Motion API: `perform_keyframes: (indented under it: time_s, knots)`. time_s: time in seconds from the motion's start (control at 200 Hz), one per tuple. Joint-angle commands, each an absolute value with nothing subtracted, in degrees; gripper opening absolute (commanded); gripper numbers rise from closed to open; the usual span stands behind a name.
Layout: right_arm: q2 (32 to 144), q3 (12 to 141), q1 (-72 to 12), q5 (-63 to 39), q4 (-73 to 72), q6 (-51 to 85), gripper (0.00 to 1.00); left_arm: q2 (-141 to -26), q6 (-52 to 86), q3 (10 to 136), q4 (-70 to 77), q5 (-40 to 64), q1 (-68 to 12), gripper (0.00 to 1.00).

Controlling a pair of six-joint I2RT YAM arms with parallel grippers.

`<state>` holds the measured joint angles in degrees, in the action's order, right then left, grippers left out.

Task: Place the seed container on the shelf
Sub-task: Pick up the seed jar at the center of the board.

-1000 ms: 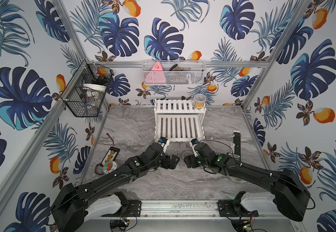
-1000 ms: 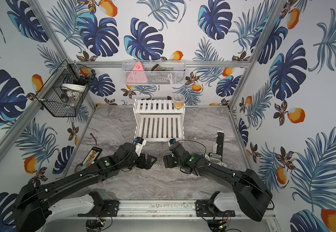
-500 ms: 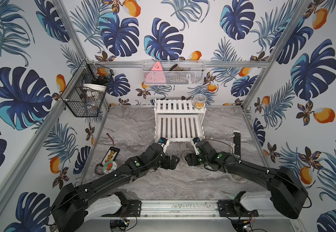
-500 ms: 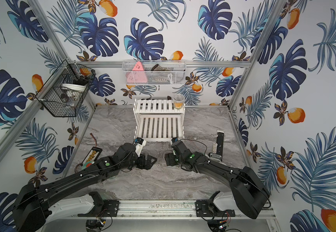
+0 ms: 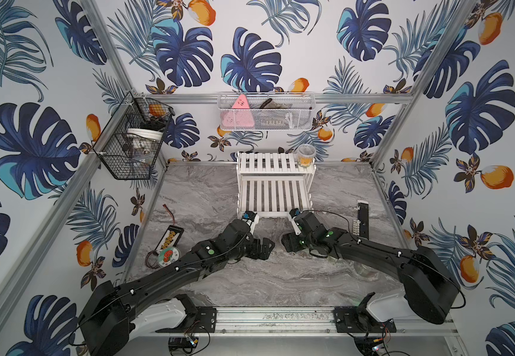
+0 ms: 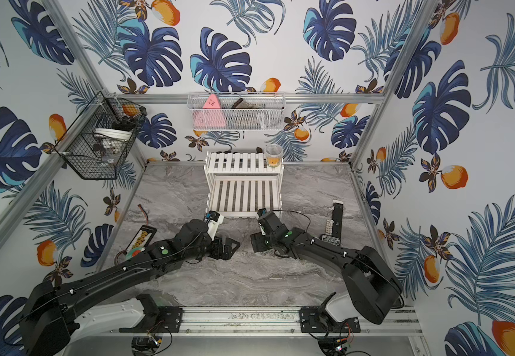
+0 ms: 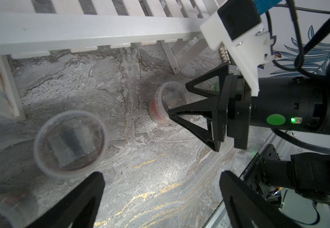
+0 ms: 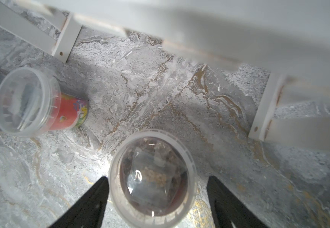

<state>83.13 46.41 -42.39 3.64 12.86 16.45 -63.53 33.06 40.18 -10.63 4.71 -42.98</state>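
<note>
Seed container stands upright on table, just in front of shelf. Right fingers flank it with slight gaps, no grip yet; likely set for a side grasp. Left fingers wide, empty, apart from it.

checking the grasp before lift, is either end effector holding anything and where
Nothing is held. The right end effector straddles the seed container near its rim, gaps showing on both sides; the left end effector is open and empty.

L pincer wide, R pincer part-open
</note>
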Motion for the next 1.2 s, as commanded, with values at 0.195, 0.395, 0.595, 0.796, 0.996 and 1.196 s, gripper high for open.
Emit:
perform_keyframes:
  time_s: [0.195,0.395,0.595,0.796,0.996,1.196]
  knots:
    - [85.55,48.05,-42.57,4.31,13.40,17.18,0.82,-63.35,33.57,40.93,-11.42,3.25,-42.98,0.99]
    - [86.83,48.34,-42.63,2.87,13.07,15.95,0.79,-63.98,33.26,41.35,-11.60,3.35,-42.98,0.99]
    - [85.54,47.31,-42.63,-0.17,13.12,11.37,0.76,-64.08,33.38,41.31,-11.64,3.06,-42.98,0.99]
    - [84.77,46.17,-42.64,-8.99,13.60,4.96,0.76,-63.91,32.48,41.75,-12.65,2.21,-42.97,0.99]
    - [86.03,47.06,-42.65,-14.66,14.14,2.21,0.76,-63.42,31.90,41.62,-13.42,1.96,-42.98,0.99]
    - [86.04,47.10,-42.63,-13.69,13.98,2.27,0.80,-61.94,30.51,40.63,-14.32,1.73,-42.98,0.99]
